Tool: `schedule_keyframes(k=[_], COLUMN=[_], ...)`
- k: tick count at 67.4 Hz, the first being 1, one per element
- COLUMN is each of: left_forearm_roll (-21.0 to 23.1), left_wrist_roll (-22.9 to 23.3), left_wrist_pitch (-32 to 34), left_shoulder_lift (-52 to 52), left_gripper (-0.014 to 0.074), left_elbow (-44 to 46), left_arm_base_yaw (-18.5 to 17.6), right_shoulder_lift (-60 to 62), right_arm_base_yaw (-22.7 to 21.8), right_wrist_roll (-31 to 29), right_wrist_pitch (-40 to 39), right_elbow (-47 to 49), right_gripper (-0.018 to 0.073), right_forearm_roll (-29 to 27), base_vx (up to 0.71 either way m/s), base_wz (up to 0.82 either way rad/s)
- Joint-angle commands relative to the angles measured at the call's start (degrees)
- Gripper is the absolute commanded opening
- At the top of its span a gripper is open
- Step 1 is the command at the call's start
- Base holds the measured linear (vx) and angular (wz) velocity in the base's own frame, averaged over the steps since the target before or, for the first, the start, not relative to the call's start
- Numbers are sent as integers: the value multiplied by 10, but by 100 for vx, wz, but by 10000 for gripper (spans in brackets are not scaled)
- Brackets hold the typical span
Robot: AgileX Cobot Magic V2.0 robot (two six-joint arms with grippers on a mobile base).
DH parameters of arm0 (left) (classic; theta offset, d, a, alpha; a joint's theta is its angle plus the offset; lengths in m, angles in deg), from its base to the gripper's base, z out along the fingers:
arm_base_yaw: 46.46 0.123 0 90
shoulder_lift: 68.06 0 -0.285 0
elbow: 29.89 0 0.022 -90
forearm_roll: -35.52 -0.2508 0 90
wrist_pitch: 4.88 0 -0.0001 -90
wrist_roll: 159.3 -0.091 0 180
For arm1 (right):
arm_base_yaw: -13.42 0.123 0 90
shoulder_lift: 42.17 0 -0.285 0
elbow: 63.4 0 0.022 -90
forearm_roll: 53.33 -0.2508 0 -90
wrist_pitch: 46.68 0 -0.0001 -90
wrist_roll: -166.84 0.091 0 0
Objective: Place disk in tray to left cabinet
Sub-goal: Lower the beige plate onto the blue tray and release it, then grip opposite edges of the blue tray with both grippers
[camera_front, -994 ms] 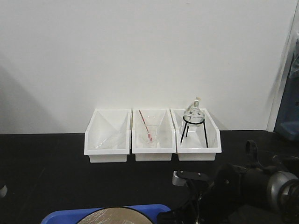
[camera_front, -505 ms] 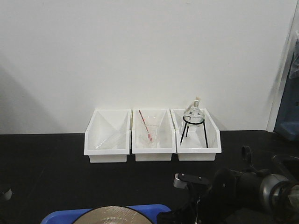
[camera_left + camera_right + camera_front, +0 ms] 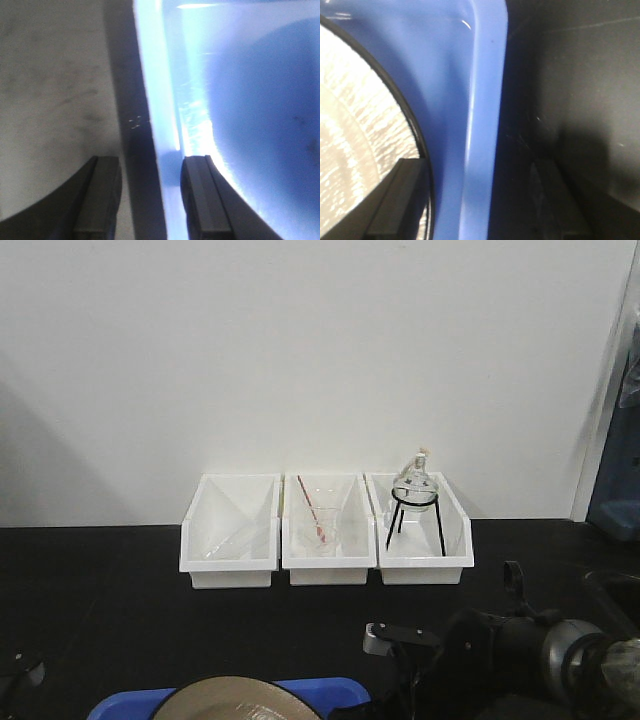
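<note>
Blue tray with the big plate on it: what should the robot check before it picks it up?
1. Speckled tan round disk lies in the bright blue plastic tray: ok.
2. Left gripper straddles the tray's rim, one finger inside, one outside: ok.
3. Right gripper straddles the rim on its side: ok.
4. Both grippers shut on the rim: not ok, both are open.
5. Right gripper's inner finger clear of the disk: cannot tell, it overlaps the disk's edge in the wrist view.
6. Three white plastic bins stand apart from the tray: ok.
</note>
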Motion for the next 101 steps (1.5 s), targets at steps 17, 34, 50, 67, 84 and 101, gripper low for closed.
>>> schedule_keyframes(k=[17,34,50,67,84,101], left_forearm_roll=[21,21,21,27,53,101], left_wrist_roll=[-2,-2,-3,-28,-33,-63], left_wrist_pitch=[14,6,5,19,13,10], left_shoulder_lift=[18,18,18,18,-3,-42], left_gripper=[415,415,415,415,415,415], left_elbow=[16,16,16,16,16,16], left_arm_base_yaw=[-3,-3,-3,-3,-3,-3], right_shoulder_lift=[77,70,53,24,13,13], right_arm_base_yaw=[0,-8,-33,3,23,25], right_wrist_roll=[-5,43,40,38,38,38], right_wrist_pitch=[-3,19,29,17,13,16], right_elbow=[28,30,30,30,30,30], right_gripper=[480,480,480,480,472,405], right_forearm_roll=[2,76,74,52,38,12], base_vx=[0,0,0,0,0,0], base_wz=[0,0,0,0,0,0])
